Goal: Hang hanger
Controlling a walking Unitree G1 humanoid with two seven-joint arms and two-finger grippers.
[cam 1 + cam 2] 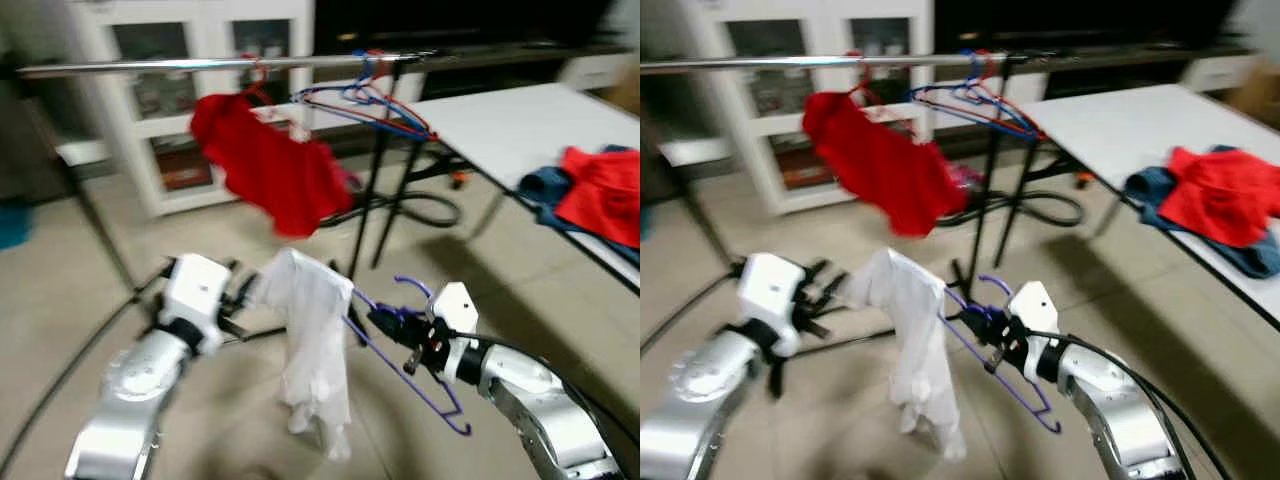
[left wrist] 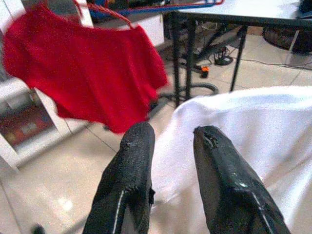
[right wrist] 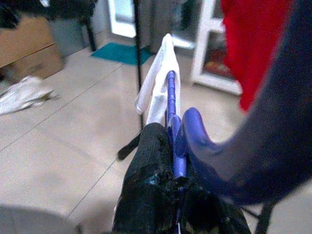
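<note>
Right wrist view catches right claw (image 3: 170, 161) clamped on purple hanger (image 1: 420, 385), head view shows white shirt (image 1: 315, 345) draped there, left claw (image 2: 170, 161) slightly parted beside it.

Both eye views are smeared by motion blur, softening the hanging red cloth garment (image 1: 270, 170) and the silver metal rail (image 1: 200, 65). Even indoor light brightens the pale tiled floor (image 1: 500, 280), and the white tabletop (image 1: 520, 125) is nearly washed out. In the right wrist view, the close purple plastic hanger (image 3: 273, 141) looms out of focus.
</note>
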